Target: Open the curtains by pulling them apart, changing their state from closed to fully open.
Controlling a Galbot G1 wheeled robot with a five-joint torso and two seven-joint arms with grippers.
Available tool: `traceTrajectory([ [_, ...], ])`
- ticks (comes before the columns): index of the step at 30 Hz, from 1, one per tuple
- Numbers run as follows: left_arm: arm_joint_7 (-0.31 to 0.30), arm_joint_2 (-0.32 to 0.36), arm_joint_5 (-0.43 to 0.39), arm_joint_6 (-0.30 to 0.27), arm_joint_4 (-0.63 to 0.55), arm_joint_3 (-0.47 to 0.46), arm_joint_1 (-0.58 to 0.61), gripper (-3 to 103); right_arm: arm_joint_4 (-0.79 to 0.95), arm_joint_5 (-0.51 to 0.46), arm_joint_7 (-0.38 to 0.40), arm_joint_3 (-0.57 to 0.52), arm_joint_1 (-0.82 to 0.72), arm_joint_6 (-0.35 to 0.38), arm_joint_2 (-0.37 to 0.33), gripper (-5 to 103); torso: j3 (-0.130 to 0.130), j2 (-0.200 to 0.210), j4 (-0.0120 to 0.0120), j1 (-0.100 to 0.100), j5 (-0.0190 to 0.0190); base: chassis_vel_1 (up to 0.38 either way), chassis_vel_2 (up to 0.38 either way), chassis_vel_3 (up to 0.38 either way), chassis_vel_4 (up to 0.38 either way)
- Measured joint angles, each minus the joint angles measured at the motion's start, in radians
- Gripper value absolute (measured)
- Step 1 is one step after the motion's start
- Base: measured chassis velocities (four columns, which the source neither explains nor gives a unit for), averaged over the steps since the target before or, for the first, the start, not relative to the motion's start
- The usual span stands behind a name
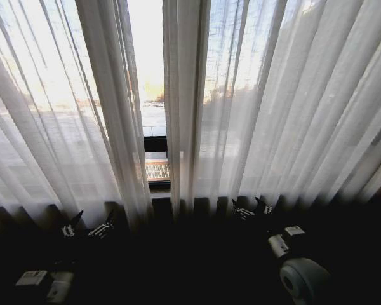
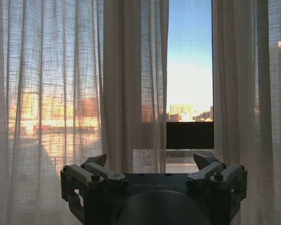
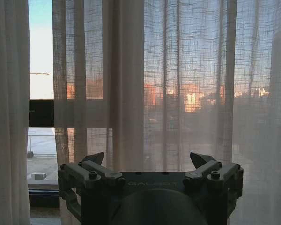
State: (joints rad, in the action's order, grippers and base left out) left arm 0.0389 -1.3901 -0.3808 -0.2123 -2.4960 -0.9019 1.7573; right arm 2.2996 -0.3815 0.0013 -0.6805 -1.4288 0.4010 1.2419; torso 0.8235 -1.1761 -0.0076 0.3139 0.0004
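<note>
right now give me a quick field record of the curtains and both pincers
left curtain: hanging, inner edge bunched beside the gap
right curtain: hanging, inner edge bunched beside the gap
gap: narrow strip of bare window between the panels
left pincer: open, low in front of the left curtain, holding nothing
right pincer: open, low in front of the right curtain, holding nothing
task state: only partly open

Two curtains [image 1: 254, 101], two hands [image 1: 87, 227].

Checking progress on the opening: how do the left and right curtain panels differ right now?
The left curtain slants inward toward its bottom; the right curtain hangs straighter near the gap. The left gripper sits lower than the right gripper. Both panels are sheer, pleated, ungrasped.
</note>
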Motion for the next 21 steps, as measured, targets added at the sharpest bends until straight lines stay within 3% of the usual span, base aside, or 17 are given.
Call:
traceTrajectory([
  [21,0.000,-0.004,0.002,0.014,-0.002,-0.001,0.004,100,0.002,0.000,-0.001,0.002,-0.003,-0.002,0.004,100,0.000,0.000,0.0000,0.000,-0.0001,-0.092,0.361,0.087,-0.368],
])
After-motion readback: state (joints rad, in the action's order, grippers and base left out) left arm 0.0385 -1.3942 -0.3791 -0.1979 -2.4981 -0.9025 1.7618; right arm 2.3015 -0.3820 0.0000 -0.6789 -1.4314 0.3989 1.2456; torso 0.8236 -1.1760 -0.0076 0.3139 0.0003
